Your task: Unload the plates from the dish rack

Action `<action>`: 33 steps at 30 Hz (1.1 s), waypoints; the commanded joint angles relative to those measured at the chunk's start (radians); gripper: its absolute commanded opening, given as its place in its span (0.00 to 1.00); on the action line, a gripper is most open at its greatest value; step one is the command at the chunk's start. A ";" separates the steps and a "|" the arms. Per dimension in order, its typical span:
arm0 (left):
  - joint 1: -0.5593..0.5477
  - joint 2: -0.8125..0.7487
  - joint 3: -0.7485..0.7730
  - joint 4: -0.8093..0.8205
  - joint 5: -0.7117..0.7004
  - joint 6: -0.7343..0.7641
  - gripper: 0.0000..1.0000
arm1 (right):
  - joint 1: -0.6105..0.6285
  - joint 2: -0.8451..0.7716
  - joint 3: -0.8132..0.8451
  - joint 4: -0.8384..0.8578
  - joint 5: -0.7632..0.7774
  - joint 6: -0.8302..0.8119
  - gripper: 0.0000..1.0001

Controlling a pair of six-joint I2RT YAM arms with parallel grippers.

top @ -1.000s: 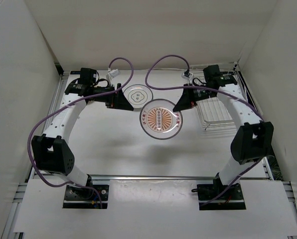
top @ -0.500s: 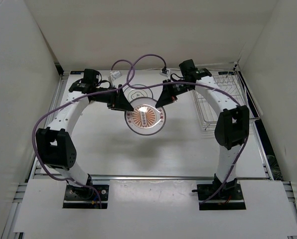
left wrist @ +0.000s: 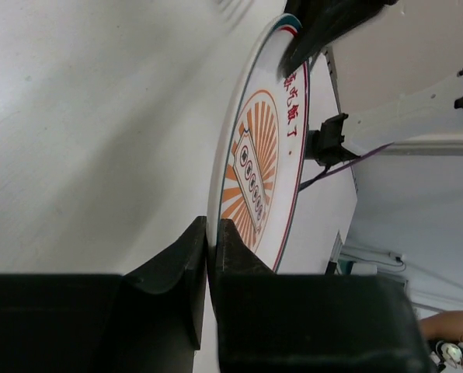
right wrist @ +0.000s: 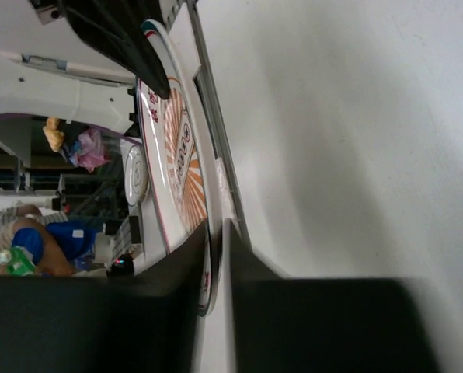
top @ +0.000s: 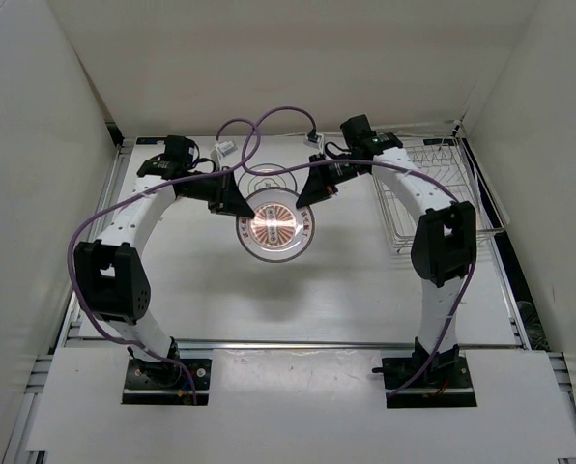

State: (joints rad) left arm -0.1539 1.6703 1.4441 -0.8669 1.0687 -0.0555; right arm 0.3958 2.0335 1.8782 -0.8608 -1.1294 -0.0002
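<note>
Both grippers are on the same plate. The left gripper has its two fingers clenched on the rim of the patterned plate, with only the thin edge of the plate between them. The right gripper is starting to open on the opposite side of the rim. The plate is held between the two arms above the bench, near the middle of the far edge. It throws a soft shadow on the surface toward the near edge.

In the top view I count two plates. One is the patterned plate. The other is a second white plate with a dark ring, which lies flat on the bench just behind the first, closer to the far edge and partly covered by the grippers. There is one dish rack, and it stands by the right edge toward the far right corner.

The wrist views show the orange-red rays, the centre pattern and the dark letters on the face of the held plate, and how narrow the gap between the fingers is. Only the top view shows the rack and the second plate.
</note>
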 commanded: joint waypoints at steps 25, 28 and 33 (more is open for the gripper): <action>0.128 0.724 0.637 0.174 0.195 -0.374 0.11 | -0.330 -0.846 -0.439 -0.239 0.741 -0.437 0.91; 0.149 0.769 0.685 0.192 0.152 -0.386 0.11 | -0.418 -0.857 -0.429 -0.290 0.764 -0.474 0.91; 0.149 0.825 0.703 0.192 0.053 -0.386 0.11 | -0.488 -0.878 -0.448 -0.290 0.702 -0.462 0.91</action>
State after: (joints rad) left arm 0.0051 2.4935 2.1113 -0.6865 1.1343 -0.4278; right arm -0.0696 1.1709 1.4467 -1.1286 -0.3851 -0.4313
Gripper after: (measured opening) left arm 0.190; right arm 0.905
